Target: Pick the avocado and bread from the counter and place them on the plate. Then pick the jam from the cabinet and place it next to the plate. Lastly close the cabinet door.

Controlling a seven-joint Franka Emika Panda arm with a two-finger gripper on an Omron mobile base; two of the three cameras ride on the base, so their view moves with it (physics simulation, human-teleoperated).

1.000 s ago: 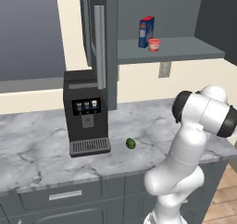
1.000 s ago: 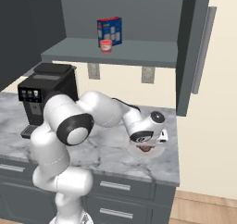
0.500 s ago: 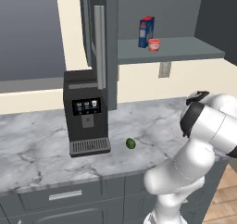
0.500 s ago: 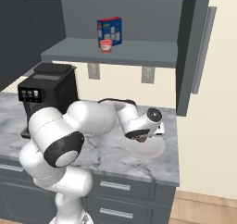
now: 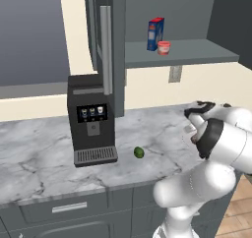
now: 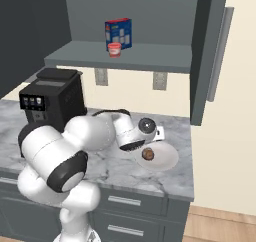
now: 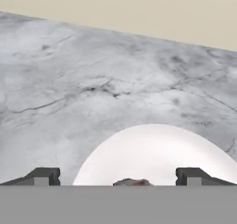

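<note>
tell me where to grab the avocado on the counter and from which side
Grip the avocado across its narrow middle, coming straight down from above. It is a small rounded oval lying on the counter with open marble all around it, so nothing blocks a top approach. The coffee machine stands just to its left, so a sideways approach from there looks poor.

dk green avocado point(image 5: 139, 152), brown bread point(image 6: 148, 154), pale plate point(image 6: 167, 159), grey-veined marble counter point(image 5: 44, 158), red jam point(image 5: 164, 47)

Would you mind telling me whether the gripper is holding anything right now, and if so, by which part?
Nothing is held. The gripper is open above the round pale beige plate, and the small brown bread lump lies free on it.
</note>
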